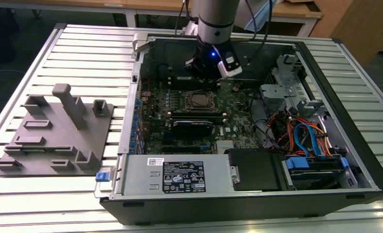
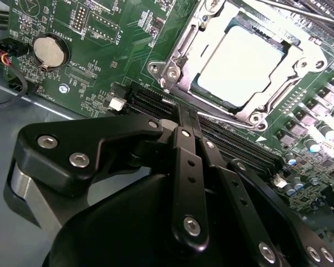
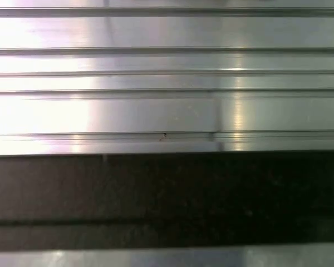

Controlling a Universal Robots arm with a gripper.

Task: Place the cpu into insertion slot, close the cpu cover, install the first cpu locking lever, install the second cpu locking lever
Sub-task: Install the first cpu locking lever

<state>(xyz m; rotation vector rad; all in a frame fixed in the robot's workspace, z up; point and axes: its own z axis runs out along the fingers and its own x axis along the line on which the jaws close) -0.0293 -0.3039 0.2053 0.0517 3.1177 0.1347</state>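
Observation:
The cpu (image 2: 242, 67) lies flat in the insertion slot (image 1: 198, 100) on the green motherboard, its silver-grey top showing. The cpu cover (image 2: 181, 58), a silvery frame, lies down around the chip's edges. A thin metal lever rod (image 2: 228, 119) runs along the socket edge nearest the gripper. My gripper (image 2: 188, 111) hangs just off that edge, above the dark memory slots, with its black fingers (image 2: 182, 144) pressed together and nothing between them. In the exterior view the gripper (image 1: 203, 72) is inside the case behind the socket.
The open computer case (image 1: 347, 160) lies on a slatted aluminium table (image 3: 167, 111). A coin battery (image 2: 47, 50) sits on the board near the gripper. A drive cage and coloured cables (image 1: 305, 138) are on the exterior view's right, and a grey fixture (image 1: 55, 131) on its left.

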